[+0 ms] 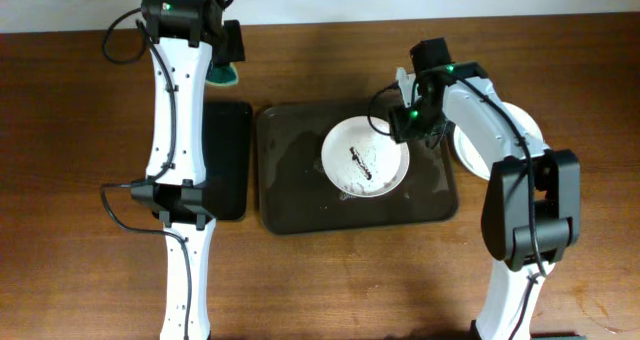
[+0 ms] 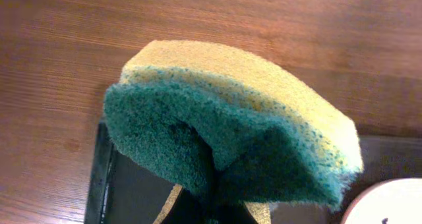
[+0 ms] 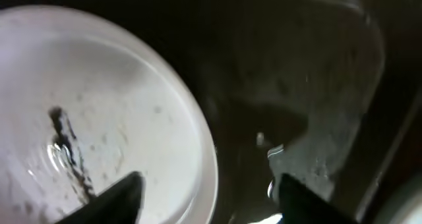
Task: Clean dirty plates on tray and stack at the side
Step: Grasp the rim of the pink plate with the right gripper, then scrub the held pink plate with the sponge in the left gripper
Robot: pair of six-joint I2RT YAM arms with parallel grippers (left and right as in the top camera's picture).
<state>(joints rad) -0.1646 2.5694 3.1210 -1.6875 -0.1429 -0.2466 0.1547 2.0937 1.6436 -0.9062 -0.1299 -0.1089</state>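
Note:
One white plate (image 1: 365, 157) with black streaks lies in the dark brown tray (image 1: 290, 180). My right gripper (image 1: 408, 120) is open at the plate's upper right rim. In the right wrist view its fingers (image 3: 211, 197) straddle the rim of the plate (image 3: 99, 112), one over the plate and one over the wet tray (image 3: 316, 85). More white plate (image 1: 467, 152) lies on the bare table right of the tray, mostly hidden under my right arm; I cannot tell how many. My left gripper (image 1: 222, 65) is shut on a yellow and green sponge (image 2: 231, 132), held above the table at the back left.
A smaller black tray (image 1: 228, 160) lies left of the brown tray, partly under my left arm; it also shows in the left wrist view (image 2: 125, 184). The streaked plate's edge shows in that view (image 2: 389, 204). Bare wood table (image 1: 80, 180) surrounds both trays.

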